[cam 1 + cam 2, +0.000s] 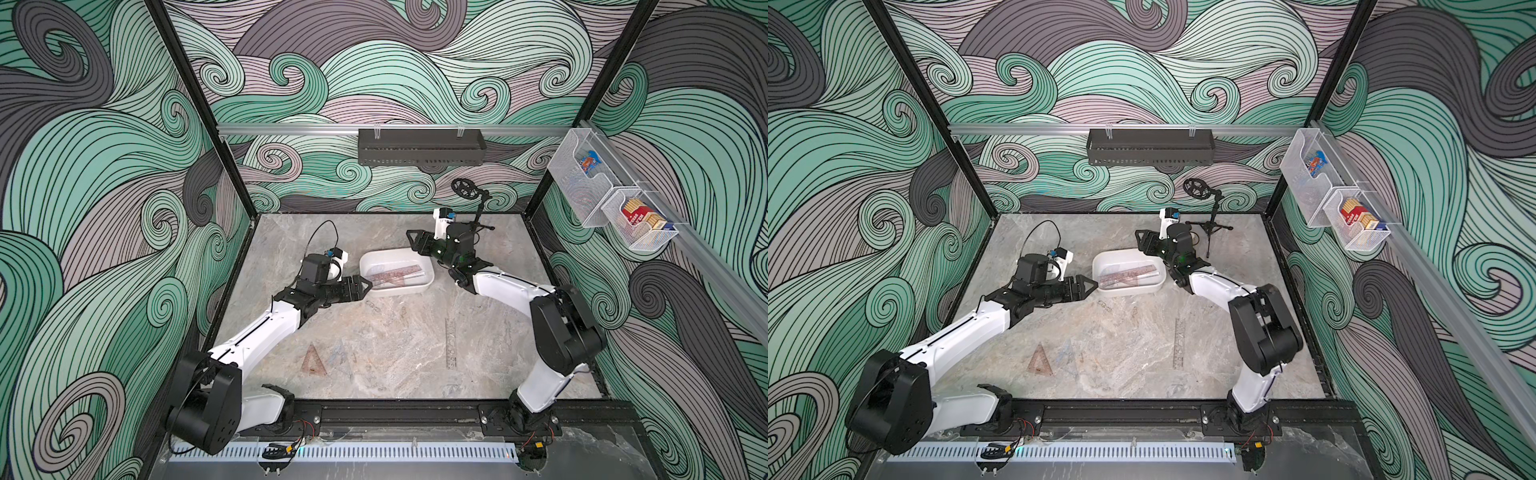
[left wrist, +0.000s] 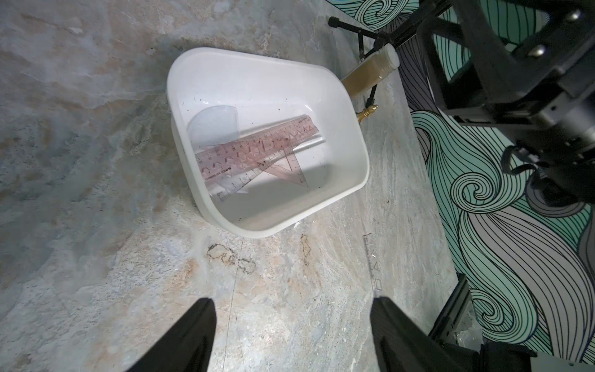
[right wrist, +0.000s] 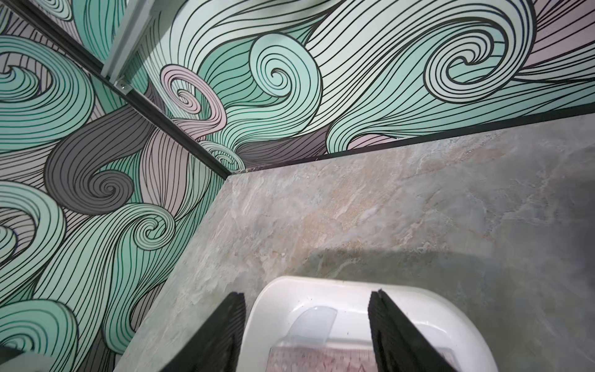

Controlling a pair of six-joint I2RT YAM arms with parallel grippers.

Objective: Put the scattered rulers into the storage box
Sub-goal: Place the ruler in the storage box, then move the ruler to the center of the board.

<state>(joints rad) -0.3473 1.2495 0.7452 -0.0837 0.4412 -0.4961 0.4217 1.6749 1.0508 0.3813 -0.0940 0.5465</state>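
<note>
Four rulers (image 2: 257, 151), two reddish, two clear, are lying in the white storage box (image 1: 397, 289), far centre. At least three more are lying on the near worktop (image 1: 415, 374). Left end effector (image 1: 365, 286) and right end effector (image 1: 412, 240) are flanking the box, jaws apart, empty.

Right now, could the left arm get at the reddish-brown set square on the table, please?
Probably yes: the reddish-brown set square lies flat, uncovered, beside that arm, and the left gripper is open and empty.
</note>
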